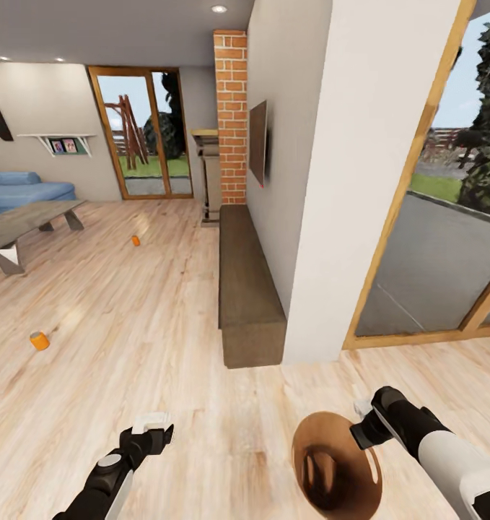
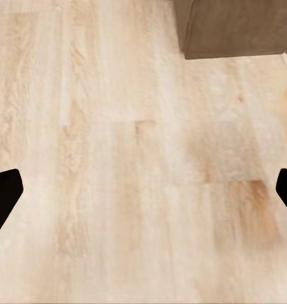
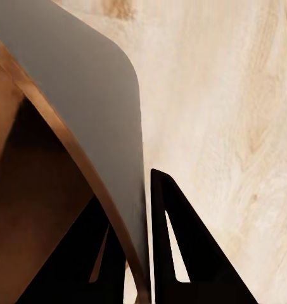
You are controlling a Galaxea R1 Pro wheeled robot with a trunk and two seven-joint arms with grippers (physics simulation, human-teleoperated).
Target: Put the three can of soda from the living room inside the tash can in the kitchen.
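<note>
Large dark letters hung on the far wall above the blue sofa (image 1: pixel 21 189), cut off at the frame edge so that only an "N" could be read; two small pictures stood on the white shelf (image 1: pixel 57 137) nearby, too small to make out. Two orange soda cans lay on the wood-plank floor (image 1: pixel 129 325): one orange can (image 1: pixel 39 340) well out from the long brown bench (image 1: pixel 248 289), the other orange can (image 1: pixel 135 240) farther off, between that bench and the grey low table (image 1: pixel 28 220). No label on either can was legible. The round metal trash can (image 1: pixel 337 462) hung off the floor near the bench's near end, tilted so its dark brown inside faced the camera, with the right gripper (image 3: pixel 140 253) clamped on its thin rim, one finger inside and one outside. The left gripper (image 1: pixel 152 427) hovered above bare floor with its fingers (image 2: pixel 4 199) spread wide apart and empty.
</note>
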